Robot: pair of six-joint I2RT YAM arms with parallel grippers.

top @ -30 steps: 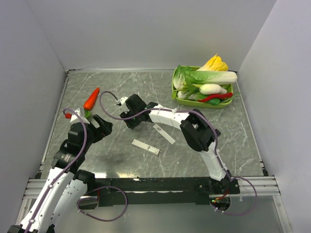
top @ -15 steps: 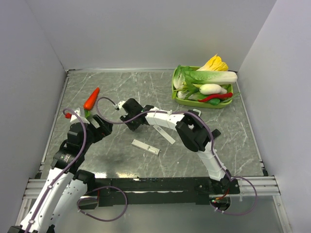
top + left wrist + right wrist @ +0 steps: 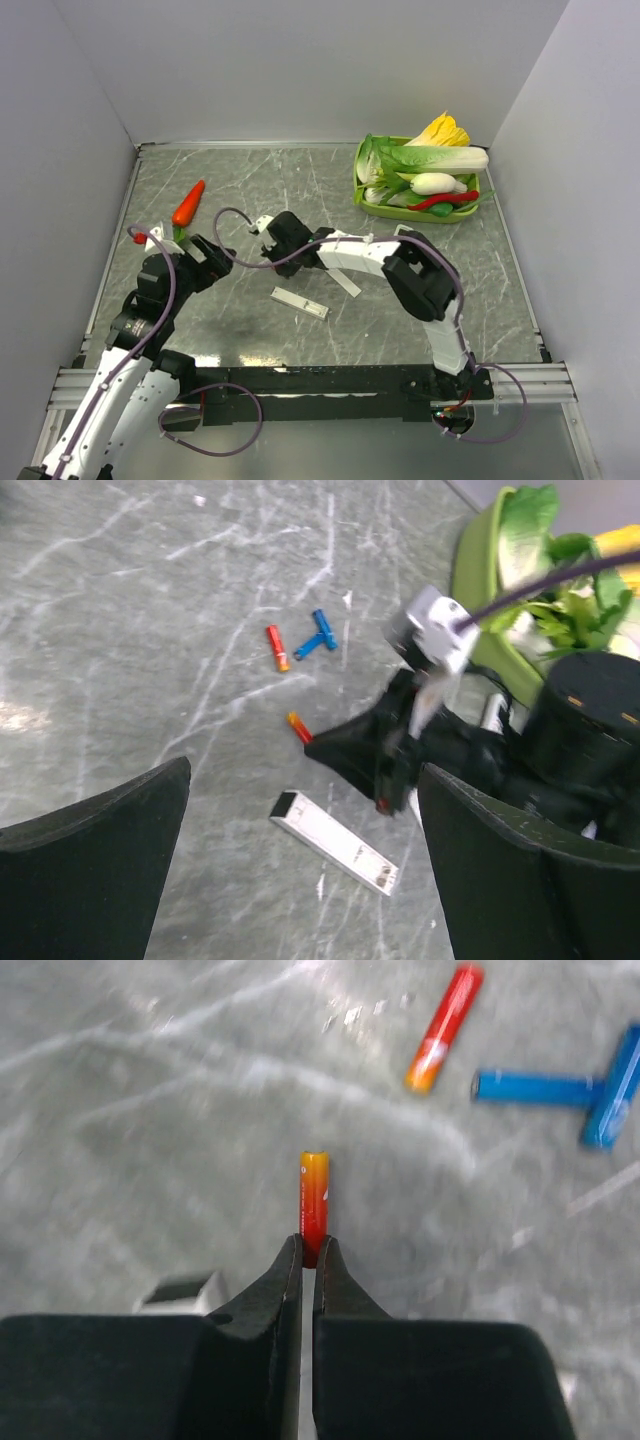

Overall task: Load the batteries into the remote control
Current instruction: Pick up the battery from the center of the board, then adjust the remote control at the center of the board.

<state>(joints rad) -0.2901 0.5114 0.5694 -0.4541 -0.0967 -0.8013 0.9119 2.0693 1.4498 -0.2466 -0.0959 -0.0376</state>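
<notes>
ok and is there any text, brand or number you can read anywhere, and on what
No legible text anywhere.
On the held battery, pinched in the right gripper: a faint mark, too small and blurred to read.
On the loose battery: only a pale band, nothing readable.

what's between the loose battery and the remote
The other battery, pinched in the right gripper, sits between the loose battery and the remote; the left wrist view shows it.
</notes>
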